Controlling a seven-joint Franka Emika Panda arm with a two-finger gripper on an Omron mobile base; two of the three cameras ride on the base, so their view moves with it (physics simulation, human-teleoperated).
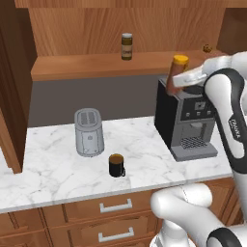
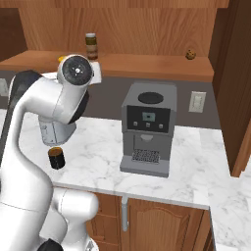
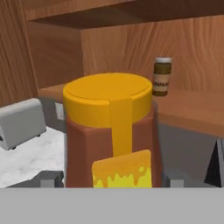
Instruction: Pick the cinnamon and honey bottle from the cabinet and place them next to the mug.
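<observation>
The gripper point(image 1: 177, 83) is clamped on the honey bottle point(image 1: 176, 75), holding it in the air off the front edge of the cabinet point(image 1: 96, 65) shelf, to the left of the coffee machine point(image 1: 185, 118). The cinnamon point(image 1: 127, 46) stands upright on the shelf at the bottle's 10 o'clock, well apart. Down on the marble counter point(image 1: 48, 164), the mug point(image 1: 116, 165) sits near the front edge at the toaster's point(image 1: 89, 131) 5 o'clock, with bare counter around it.

honey bottle point(image 3: 109, 131) sits right up close between the fingers point(image 3: 49, 178), yellow cap on top. cinnamon jar point(image 3: 161, 76) stands further back on the wooden shelf point(image 3: 197, 105), toaster point(image 3: 19, 122) off to the left.
</observation>
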